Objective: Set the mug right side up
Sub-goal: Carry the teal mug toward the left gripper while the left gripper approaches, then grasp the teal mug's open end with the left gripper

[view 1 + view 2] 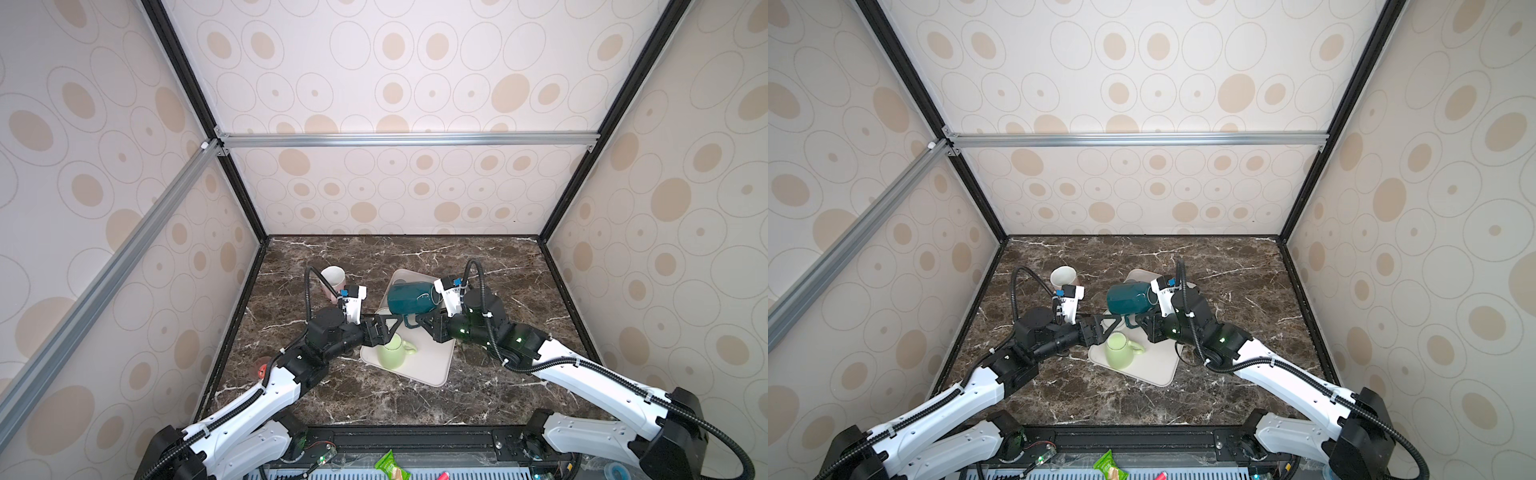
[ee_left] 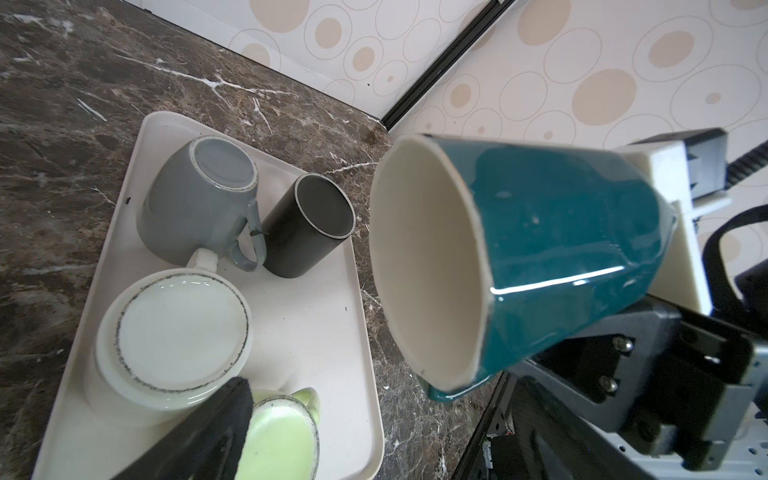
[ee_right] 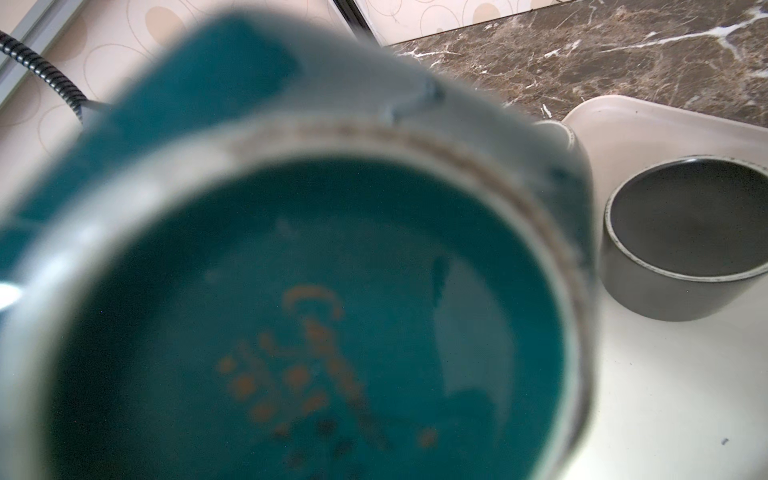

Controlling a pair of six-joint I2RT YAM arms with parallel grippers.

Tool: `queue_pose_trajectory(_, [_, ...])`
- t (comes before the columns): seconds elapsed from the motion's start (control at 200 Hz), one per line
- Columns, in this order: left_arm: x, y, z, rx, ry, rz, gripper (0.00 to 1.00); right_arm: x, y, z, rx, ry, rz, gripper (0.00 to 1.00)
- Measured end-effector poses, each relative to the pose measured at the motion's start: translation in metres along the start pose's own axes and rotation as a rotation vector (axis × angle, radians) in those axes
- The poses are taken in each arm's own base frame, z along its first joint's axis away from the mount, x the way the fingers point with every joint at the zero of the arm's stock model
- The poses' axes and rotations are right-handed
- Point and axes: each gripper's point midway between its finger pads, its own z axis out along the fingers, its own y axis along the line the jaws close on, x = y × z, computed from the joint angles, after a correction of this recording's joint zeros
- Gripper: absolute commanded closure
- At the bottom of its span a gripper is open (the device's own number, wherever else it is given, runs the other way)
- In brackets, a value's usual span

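Mug [image 1: 411,297] sideways in right gripper [image 1: 417,320]

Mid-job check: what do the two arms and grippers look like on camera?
The left arm and right arm have white shells, black joints and black ribbed cable hoses. The left gripper and right gripper are black with triangular open-frame fingers, beside a white wrist camera with blue clips. Green lights glow on the right arm.
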Motion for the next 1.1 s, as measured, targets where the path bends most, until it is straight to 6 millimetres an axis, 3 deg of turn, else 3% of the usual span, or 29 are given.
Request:
queue_pose_trajectory(0.15, [0.000, -0.004, 0.000, 0.018, 0.005, -0.005, 0.02, -0.003, 0.004, -0.002, -0.025, -0.018, 0.004, 1.00])
queue_pose_trajectory(0.44, [-0.010, -0.030, 0.001, 0.154, -0.029, -0.002, 0.03, -0.006, 0.016, -0.005, -0.088, -0.037, 0.009, 1.00])
queue_pose_trajectory(0.805, [-0.009, -0.043, 0.002, 0.233, -0.013, -0.007, 0.15, -0.007, 0.026, -0.004, -0.157, -0.049, 0.021, 1.00])
queue_pose_trajectory(1.1, [-0.008, -0.046, 0.001, 0.255, -0.013, -0.005, 0.34, -0.010, 0.033, 0.006, -0.212, -0.059, 0.045, 1.00])
